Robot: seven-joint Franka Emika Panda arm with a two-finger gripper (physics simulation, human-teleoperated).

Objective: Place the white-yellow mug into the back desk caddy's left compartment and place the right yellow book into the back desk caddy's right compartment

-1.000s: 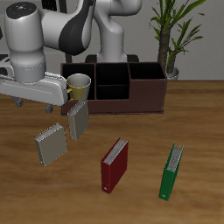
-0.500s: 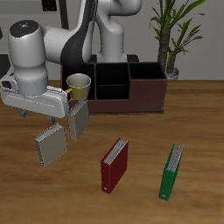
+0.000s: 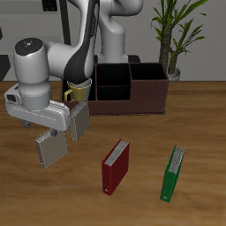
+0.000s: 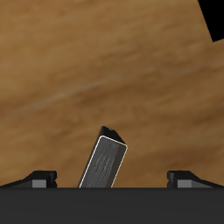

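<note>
My gripper hangs open just above the right yellow book, which stands upright on the table. In the wrist view the book's grey page edge stands between the two wide-apart fingertips, untouched. A second yellow book stands close beside it, farther back. The white-yellow mug shows at the end of the back desk caddy nearest my arm. It seems to sit in that end section, half hidden by the arm. The caddy's other end section is black-lined and holds nothing.
A red book and a green book lie nearer the table's front edge. A potted plant stands behind the caddy. A black shape cuts into one corner of the wrist view.
My gripper has come down and toward the table's front edge, from beside the mug to just over the right yellow book. Nothing else moved.
</note>
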